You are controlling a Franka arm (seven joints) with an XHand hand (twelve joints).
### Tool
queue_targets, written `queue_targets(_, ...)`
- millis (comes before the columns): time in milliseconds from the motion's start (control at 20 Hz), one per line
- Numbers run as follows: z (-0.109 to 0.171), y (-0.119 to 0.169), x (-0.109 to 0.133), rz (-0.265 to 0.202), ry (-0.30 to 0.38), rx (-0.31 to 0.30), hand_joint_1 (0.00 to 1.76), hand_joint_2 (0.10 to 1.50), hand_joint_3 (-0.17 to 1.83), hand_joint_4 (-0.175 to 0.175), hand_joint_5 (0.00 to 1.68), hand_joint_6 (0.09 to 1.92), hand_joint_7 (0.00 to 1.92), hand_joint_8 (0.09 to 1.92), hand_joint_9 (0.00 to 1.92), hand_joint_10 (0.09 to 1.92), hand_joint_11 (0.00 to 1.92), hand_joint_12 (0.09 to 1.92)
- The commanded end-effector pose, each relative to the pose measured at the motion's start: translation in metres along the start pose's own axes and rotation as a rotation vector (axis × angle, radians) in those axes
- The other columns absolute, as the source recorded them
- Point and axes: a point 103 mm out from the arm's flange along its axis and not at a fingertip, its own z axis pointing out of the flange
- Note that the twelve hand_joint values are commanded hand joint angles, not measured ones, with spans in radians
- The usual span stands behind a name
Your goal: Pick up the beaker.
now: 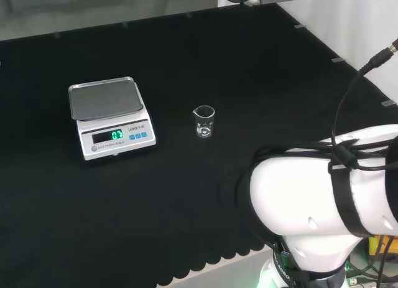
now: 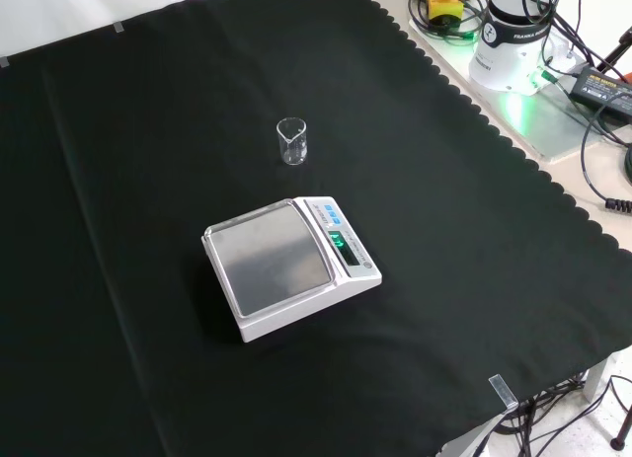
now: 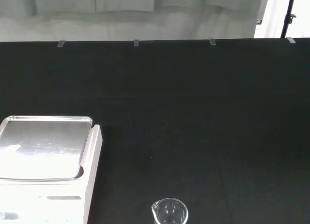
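Surface: a black cloth (image 1: 186, 226) with a scalloped edge is spread over the bench.
Beaker: 1 small clear glass beaker (image 1: 204, 121) is stood upright on the cloth, right of a white digital scale with a steel pan (image 1: 110, 116) in the head view, apart from it.
Front view: the arm's white base (image 2: 513, 33) and cables are seen beyond the cloth's edge.
Arm: a white link (image 1: 323, 195) is raised at the head view's right.
Fingers: not holding the beaker; whether open or closed cannot be told.

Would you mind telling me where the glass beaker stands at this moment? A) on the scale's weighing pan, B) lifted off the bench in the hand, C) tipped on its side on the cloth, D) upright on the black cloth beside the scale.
D: the beaker stands upright on the black cloth, apart from the scale, whose pan is bare.
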Motion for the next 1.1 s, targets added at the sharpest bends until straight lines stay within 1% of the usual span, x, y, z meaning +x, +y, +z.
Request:
queue_targets(50,0.000,0.001,-0.001,0.003,-0.014,-0.005,0.05,0.93,0.33,0.000,0.06,0.09,0.03,0.17,0.11,0.36,0.12,1.26)
queue_targets(100,0.001,0.002,-0.001,0.007,-0.019,-0.001,0.02,0.93,0.33,0.004,0.04,0.09,0.02,0.10,0.06,0.32,0.06,1.27)
queue_targets(200,0.000,0.003,-0.004,0.016,-0.019,-0.001,0.00,0.93,0.33,0.007,0.01,0.09,0.00,0.09,0.01,0.29,0.01,1.27)
queue_targets(250,0.000,0.004,0.006,0.023,-0.033,-0.002,0.00,0.93,0.33,0.007,0.01,0.09,0.00,0.09,0.01,0.28,0.01,1.27)
queue_targets(300,0.000,0.004,0.009,0.030,-0.032,-0.003,0.00,0.93,0.33,0.007,0.01,0.09,0.00,0.09,0.00,0.28,0.00,1.27)
queue_targets(400,0.001,0.005,0.006,0.034,-0.027,0.001,0.00,0.93,0.33,0.008,0.01,0.09,0.00,0.09,0.00,0.28,0.00,1.27)
queue_targets(450,0.003,0.006,0.003,0.011,-0.016,-0.006,0.00,0.93,0.33,0.008,0.01,0.09,0.00,0.09,0.00,0.28,0.00,1.27)
queue_targets(550,0.008,0.008,-0.007,0.014,0.000,-0.014,0.00,0.93,0.32,0.008,0.01,0.09,0.00,0.09,0.00,0.29,0.00,1.28)
queue_targets(750,0.024,0.013,-0.020,0.042,0.023,-0.060,0.00,0.94,0.31,0.005,0.02,0.09,0.02,0.09,0.00,0.37,0.00,1.32)
queue_targets(800,0.028,0.014,-0.022,0.050,0.040,-0.078,0.00,0.94,0.31,0.004,0.03,0.09,0.02,0.09,0.00,0.39,0.00,1.33)
queue_targets(850,0.033,0.015,-0.023,0.050,0.056,-0.082,0.00,0.94,0.31,0.003,0.03,0.09,0.03,0.09,0.00,0.42,0.00,1.35)
queue_targets(1000,0.048,0.021,-0.024,0.058,0.056,-0.064,0.00,0.95,0.30,-0.004,0.07,0.09,0.05,0.10,0.00,0.50,0.00,1.39)
queue_targets(1050,0.051,0.024,-0.022,0.045,0.043,-0.062,0.00,0.95,0.29,-0.005,0.07,0.09,0.04,0.13,0.00,0.51,0.00,1.40)
queue_targets(1100,0.056,0.026,-0.021,0.048,0.054,-0.064,0.00,0.96,0.28,-0.006,0.08,0.09,0.02,0.18,0.00,0.52,0.00,1.41)
